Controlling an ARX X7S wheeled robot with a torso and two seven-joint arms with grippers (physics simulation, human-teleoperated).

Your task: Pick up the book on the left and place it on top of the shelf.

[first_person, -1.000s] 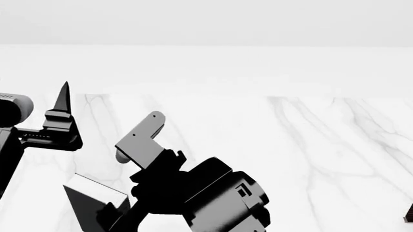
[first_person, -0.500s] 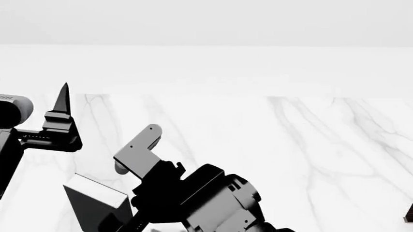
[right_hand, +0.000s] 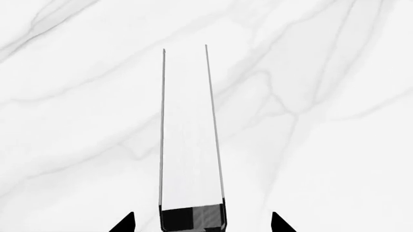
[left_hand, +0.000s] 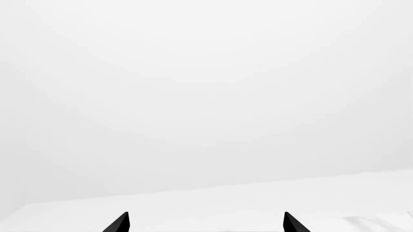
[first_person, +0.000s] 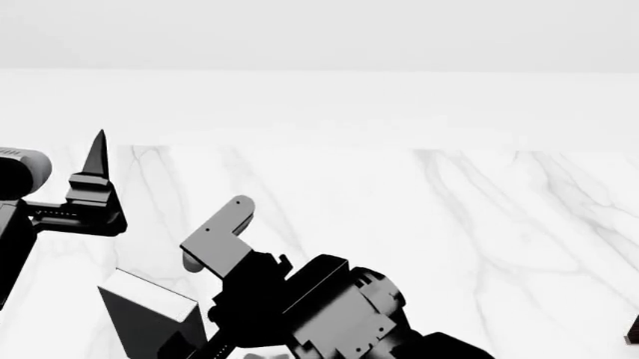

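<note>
The black book (first_person: 140,307) stands on the marble table (first_person: 420,224) at the lower left, partly hidden by my right arm (first_person: 319,307). In the right wrist view it shows edge-on: white pages between thin dark covers (right_hand: 190,145). My right gripper (right_hand: 201,223) is open. Its fingertips (right_hand: 127,223) stand either side of the book's near end, with a gap on each side. My left gripper (left_hand: 205,223) is open and empty, held up at the left, with one finger (first_person: 98,153) showing in the head view. I cannot make out the shelf.
The white marble table runs back to a pale wall. A small dark corner (first_person: 633,329) shows at the right edge of the head view; I cannot tell what it is. My right arm's grey bracket (first_person: 215,239) sticks up above the book.
My right arm has sunk a little and turned at the wrist above the book. The book and the left arm have not moved.
</note>
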